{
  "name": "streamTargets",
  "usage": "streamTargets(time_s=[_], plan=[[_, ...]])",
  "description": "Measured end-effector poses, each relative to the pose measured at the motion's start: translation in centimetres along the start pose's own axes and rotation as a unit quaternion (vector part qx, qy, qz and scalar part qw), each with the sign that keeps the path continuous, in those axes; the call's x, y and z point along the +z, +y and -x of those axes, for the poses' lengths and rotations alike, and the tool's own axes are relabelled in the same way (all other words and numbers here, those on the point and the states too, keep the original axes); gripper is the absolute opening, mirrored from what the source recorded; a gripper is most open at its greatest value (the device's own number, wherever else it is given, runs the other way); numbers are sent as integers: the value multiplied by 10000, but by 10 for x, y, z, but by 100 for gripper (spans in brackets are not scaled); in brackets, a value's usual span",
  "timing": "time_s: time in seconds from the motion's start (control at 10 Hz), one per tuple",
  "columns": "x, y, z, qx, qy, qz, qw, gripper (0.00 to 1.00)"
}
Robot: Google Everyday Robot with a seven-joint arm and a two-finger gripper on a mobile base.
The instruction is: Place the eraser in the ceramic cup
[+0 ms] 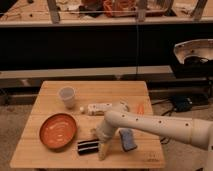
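Note:
The eraser (88, 147), a flat black block with two thin white stripes, lies near the front edge of the wooden table (50, 90). My gripper (103, 148) hangs at its right end, at the tip of the white arm reaching in from the right. The ceramic cup (67, 96), small, whitish and upright, stands at the back left of the table, well away from the gripper.
A wide orange-red bowl (58, 131) sits left of the eraser. A white oblong block (100, 107) lies mid-table, a blue-grey pad (127, 138) under the arm, a small orange item (140, 107) to the right. A dark shelf unit stands behind.

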Motion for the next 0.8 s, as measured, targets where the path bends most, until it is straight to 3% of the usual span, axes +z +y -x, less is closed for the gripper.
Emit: streamTargets(time_s=[0.8], plan=[[-1,0,0,29,-41,29,10000,80]])
